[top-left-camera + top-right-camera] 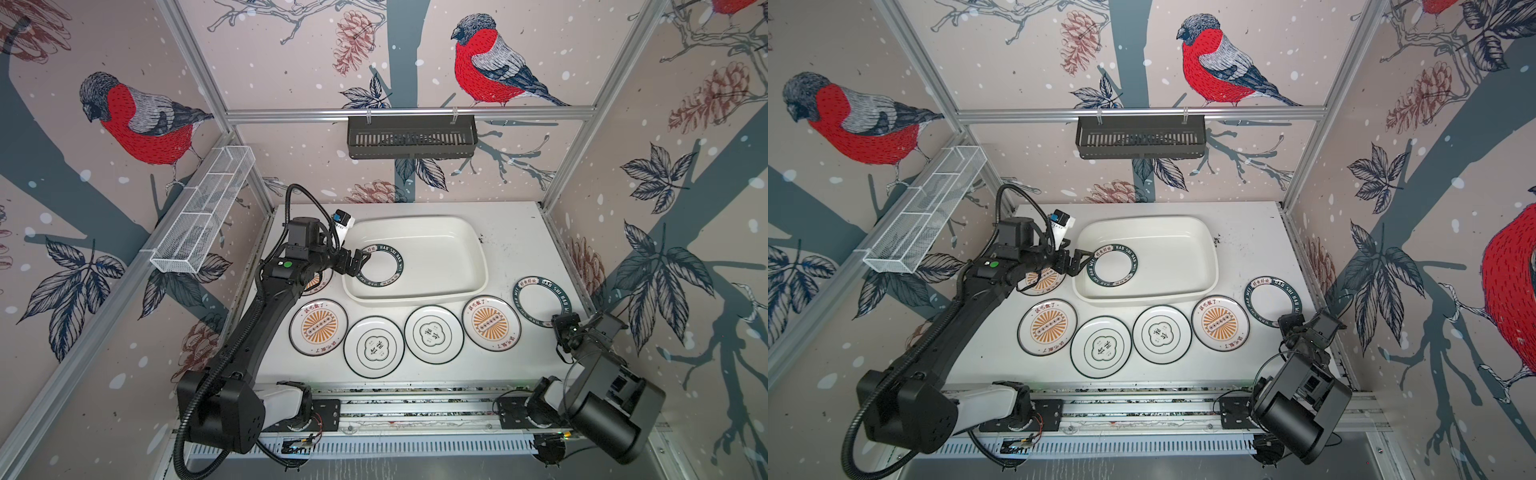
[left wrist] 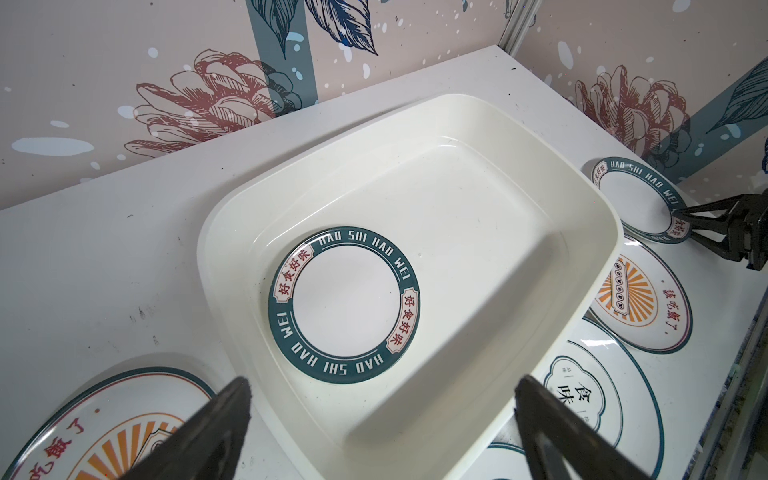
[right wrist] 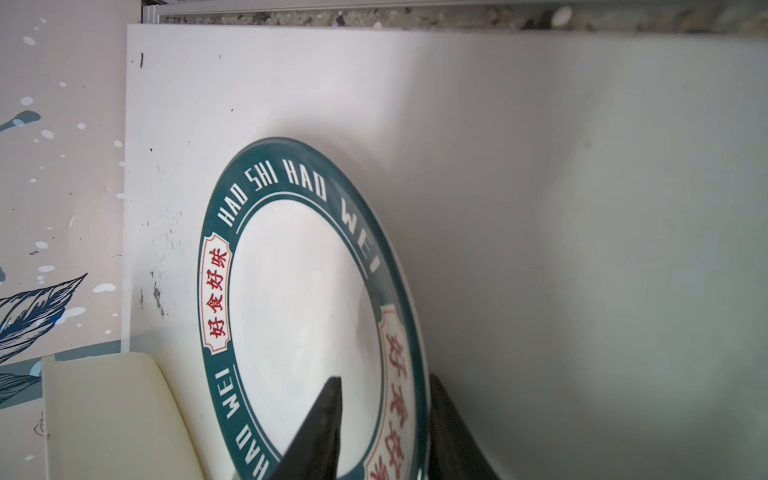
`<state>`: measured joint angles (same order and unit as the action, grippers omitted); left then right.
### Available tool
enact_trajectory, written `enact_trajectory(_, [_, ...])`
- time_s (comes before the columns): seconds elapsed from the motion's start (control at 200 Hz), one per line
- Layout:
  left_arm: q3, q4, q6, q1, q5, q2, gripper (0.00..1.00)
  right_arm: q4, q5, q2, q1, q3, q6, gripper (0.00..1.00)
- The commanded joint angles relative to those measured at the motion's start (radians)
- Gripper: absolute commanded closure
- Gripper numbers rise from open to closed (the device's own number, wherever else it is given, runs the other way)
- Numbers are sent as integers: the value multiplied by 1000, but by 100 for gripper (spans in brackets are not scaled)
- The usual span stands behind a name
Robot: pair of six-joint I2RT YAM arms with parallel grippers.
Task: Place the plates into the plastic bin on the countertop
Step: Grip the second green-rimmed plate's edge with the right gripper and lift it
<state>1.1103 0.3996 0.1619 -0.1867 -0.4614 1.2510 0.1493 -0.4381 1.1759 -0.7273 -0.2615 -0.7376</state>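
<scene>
Desk (image 1: 515,232): white, specked. The plastic bin (image 1: 446,249) sits at far centre, long side running left to right.

Plates, seven counted in both top views:
- First lettered plate (image 1: 380,266) lies flat inside the plastic bin at its left end. The left wrist view shows it on the bin floor (image 2: 345,303).
- Second lettered plate (image 1: 540,297) is on the desk to the right of the bin, near its near right corner and apart from it.
- Near row on the desk, left to right: left sunburst plate (image 1: 318,328), left quatrefoil plate (image 1: 374,347), right quatrefoil plate (image 1: 433,334), right sunburst plate (image 1: 491,323). They are close-set; I cannot tell if the rims touch.
- Third sunburst plate (image 1: 318,284) is on the desk just left of the bin, mostly hidden under the left arm (image 1: 266,316).

Left end effector (image 1: 360,262): jaws wide, nothing between them. It hangs at the bin's left rim, just beside the first lettered plate.

Right end effector (image 1: 559,323): at the near edge of the second lettered plate. In the right wrist view (image 3: 384,395) the jaws are narrow and straddle that plate's rim, one finger over the white centre and one outside the edge. I cannot tell whether they press on it.
</scene>
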Motion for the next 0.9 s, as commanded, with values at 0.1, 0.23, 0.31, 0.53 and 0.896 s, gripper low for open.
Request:
enact_trajectory(0.1, [-8, -27, 11, 0, 10, -5, 2, 86, -75, 72, 0, 8, -11, 67])
enact_trajectory(0.23, [-7, -33, 7, 0, 12, 0, 2, 129, -109, 132, 3, 4, -18, 68])
enact_trajectory(0.31, [-6, -35, 4, 0, 12, 2, 2, 149, -127, 162, 6, -3, -22, 70])
enact_trajectory(0.53, [-4, -41, 1, 0, 11, 16, 2, 198, -157, 225, 24, -29, -40, 74])
enact_trajectory(0.896, [-6, -36, -1, 0, 20, 19, 2, 312, -179, 339, 69, -42, -94, 80])
